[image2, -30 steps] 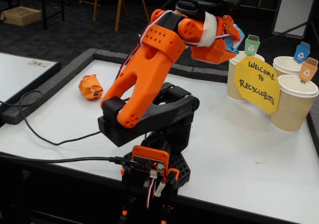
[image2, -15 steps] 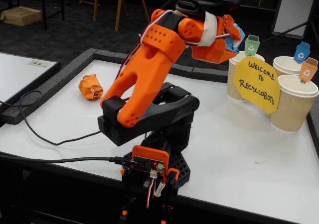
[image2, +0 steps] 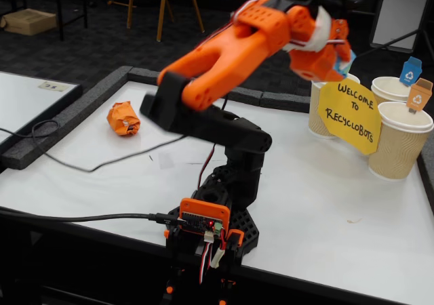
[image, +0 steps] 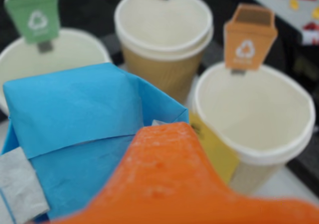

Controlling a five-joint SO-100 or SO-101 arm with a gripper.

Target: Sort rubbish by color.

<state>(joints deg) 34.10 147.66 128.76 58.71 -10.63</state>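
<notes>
Only the fixed view shows the orange wad (image2: 123,118) lying on the tabletop (image2: 325,203); the outstretched arm's end effector (image: 149,134) grasps the light blue wad (image: 75,119) above the cups (image: 254,114).

My orange plastic arm (image2: 224,47) rose from its black base (image2: 234,183) and reached toward two o'clock in the fixed view, wrist high. My two-finger gripper (image2: 332,59) slanted outward, clamped on a light blue paper wad (image: 79,134); one orange finger (image: 169,179) filled the wrist view's six o'clock.
</notes>
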